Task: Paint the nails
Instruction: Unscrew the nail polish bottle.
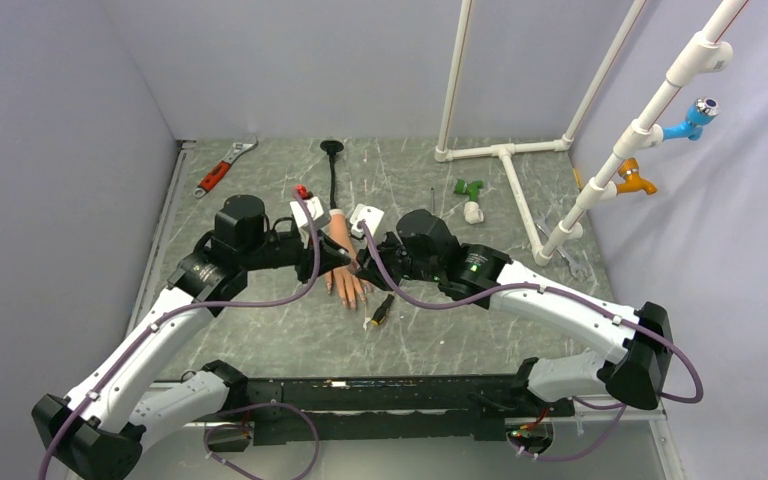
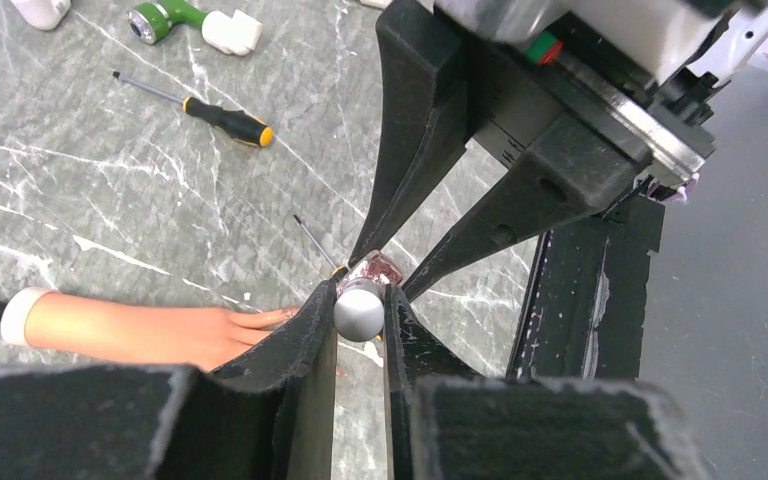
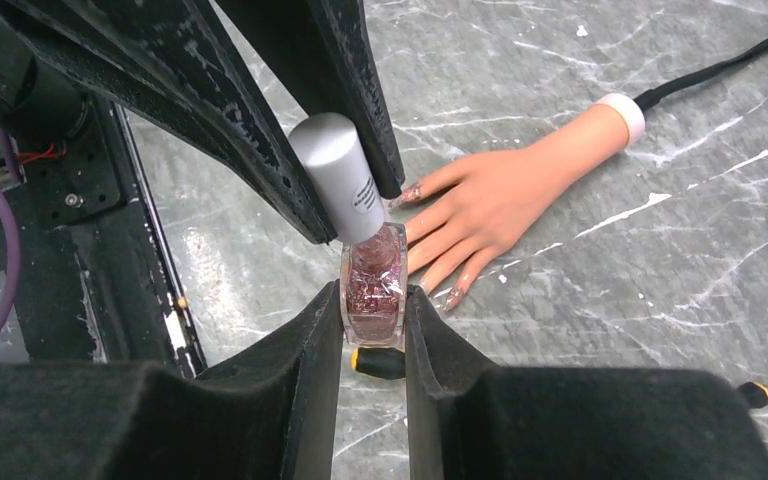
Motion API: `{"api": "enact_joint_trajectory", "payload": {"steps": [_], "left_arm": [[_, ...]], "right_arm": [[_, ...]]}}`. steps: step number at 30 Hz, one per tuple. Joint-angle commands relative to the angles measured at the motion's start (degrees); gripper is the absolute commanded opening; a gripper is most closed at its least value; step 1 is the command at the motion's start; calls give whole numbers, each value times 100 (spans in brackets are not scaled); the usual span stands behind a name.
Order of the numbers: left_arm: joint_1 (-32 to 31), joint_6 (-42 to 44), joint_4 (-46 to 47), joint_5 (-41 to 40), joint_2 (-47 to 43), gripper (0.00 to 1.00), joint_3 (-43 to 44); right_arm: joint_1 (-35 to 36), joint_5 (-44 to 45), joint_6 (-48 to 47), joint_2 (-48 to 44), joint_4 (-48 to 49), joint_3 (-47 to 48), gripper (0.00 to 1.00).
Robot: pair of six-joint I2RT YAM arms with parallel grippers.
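Right end effector (image 3: 373,305) clamped narrow on glittery polish bottle (image 3: 372,280). Left end effector (image 2: 360,300) pinched its silver cap (image 3: 338,175). Nails (image 3: 454,297) on rubber hand (image 3: 500,195), flat on worktop (image 3: 660,300) centre, just beside bottle, fingertips toward near edge.

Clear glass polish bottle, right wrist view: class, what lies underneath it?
A black-and-yellow screwdriver handle lies on the grey marbled table below the bottle. The rest of the tool is hidden behind the right gripper.
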Motion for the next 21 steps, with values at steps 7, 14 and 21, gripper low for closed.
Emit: {"api": "enact_joint_trajectory", "payload": {"steps": [7, 14, 21], "left_arm": [[41, -103, 184, 160, -148, 0, 101], [67, -23, 147, 85, -213, 0, 135], [173, -201, 391, 157, -352, 0, 44]], "right_arm": [[-8, 163, -53, -176, 305, 20, 0], [-10, 103, -84, -183, 312, -49, 0], [-5, -35, -112, -93, 247, -23, 0]]}}
